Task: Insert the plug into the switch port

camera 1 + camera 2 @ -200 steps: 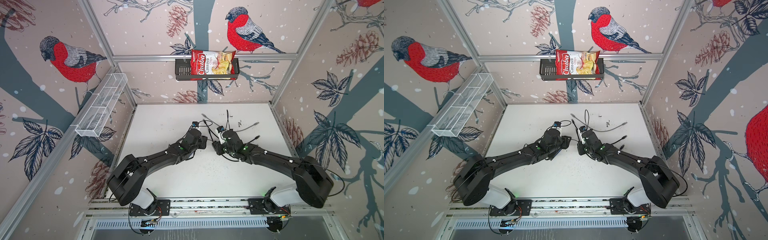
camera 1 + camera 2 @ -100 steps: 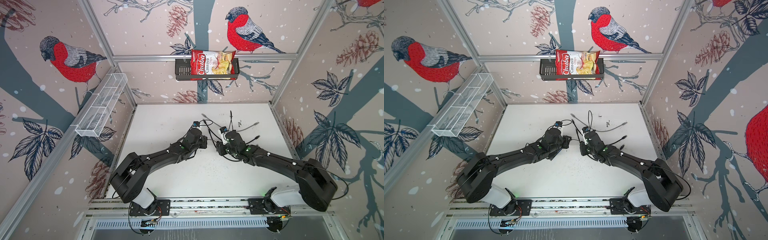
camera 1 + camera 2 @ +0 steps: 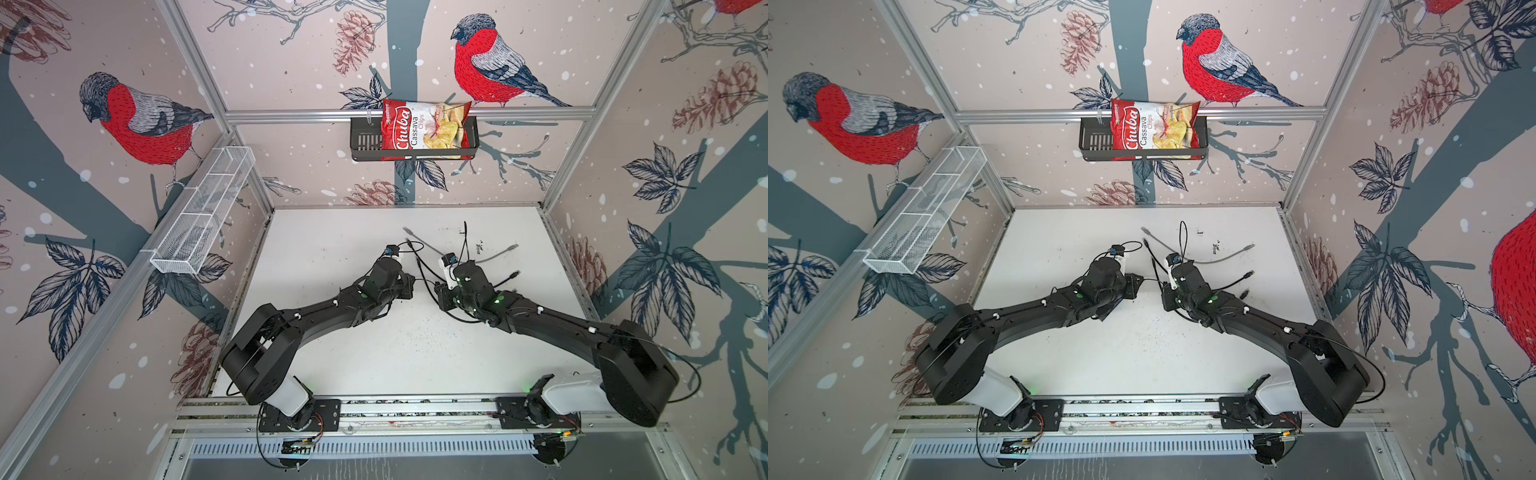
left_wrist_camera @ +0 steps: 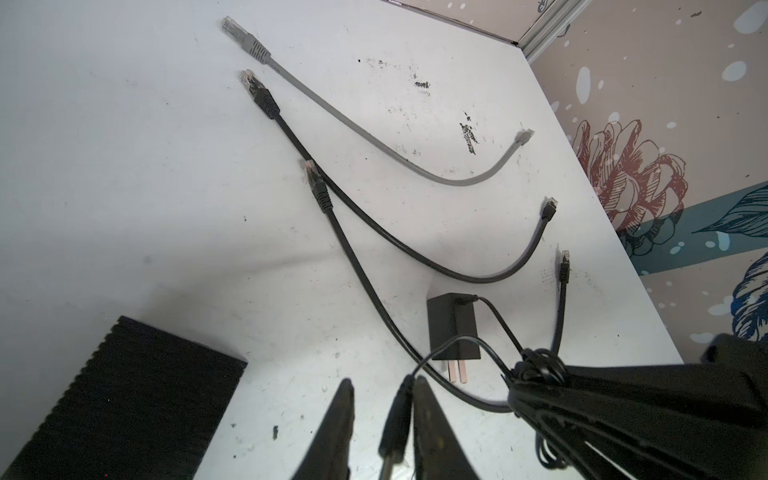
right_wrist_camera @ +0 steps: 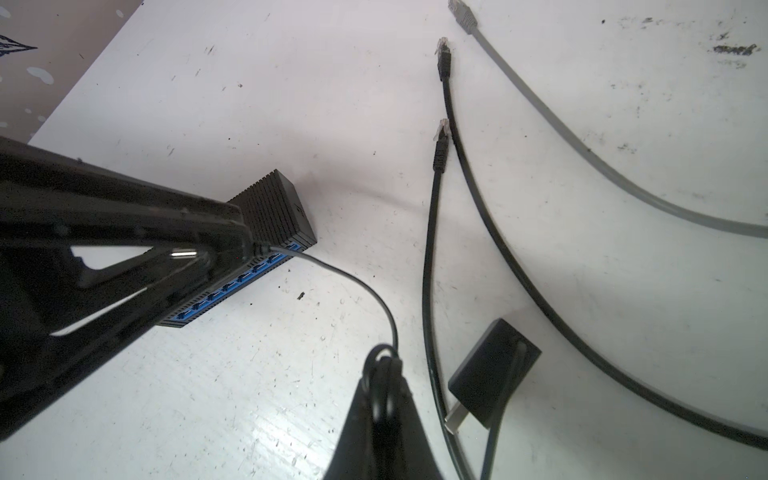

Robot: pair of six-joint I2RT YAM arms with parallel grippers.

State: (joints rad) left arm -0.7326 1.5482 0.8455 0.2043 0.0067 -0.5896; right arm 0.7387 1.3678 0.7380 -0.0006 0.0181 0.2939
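Note:
The plug (image 4: 395, 415), a black barrel on a thin cord, sits between my left gripper's (image 4: 383, 380) fingers, close against one of them. In the right wrist view those fingers close around the plug's (image 5: 183, 252) rear, where the cord leaves. My right gripper (image 5: 382, 362) is shut on the cord's coiled bundle (image 4: 540, 370). The two grippers face each other mid-table in both top views, left (image 3: 409, 282) and right (image 3: 438, 291). The black ribbed switch (image 5: 270, 208) lies under the left gripper. A row of blue ports (image 5: 232, 286) lines its long edge; which is the switch port I cannot tell.
The black power adapter (image 4: 453, 328) lies on the table by the right gripper, prongs out. A grey network cable (image 4: 374, 137) and two black ones (image 4: 374, 232) curve across the far right of the table. A chips bag (image 3: 424, 129) sits in a wall basket.
My left gripper's jaws have narrowed around the plug. My right gripper has drawn slightly away to the right, with the cord bundle still in it.

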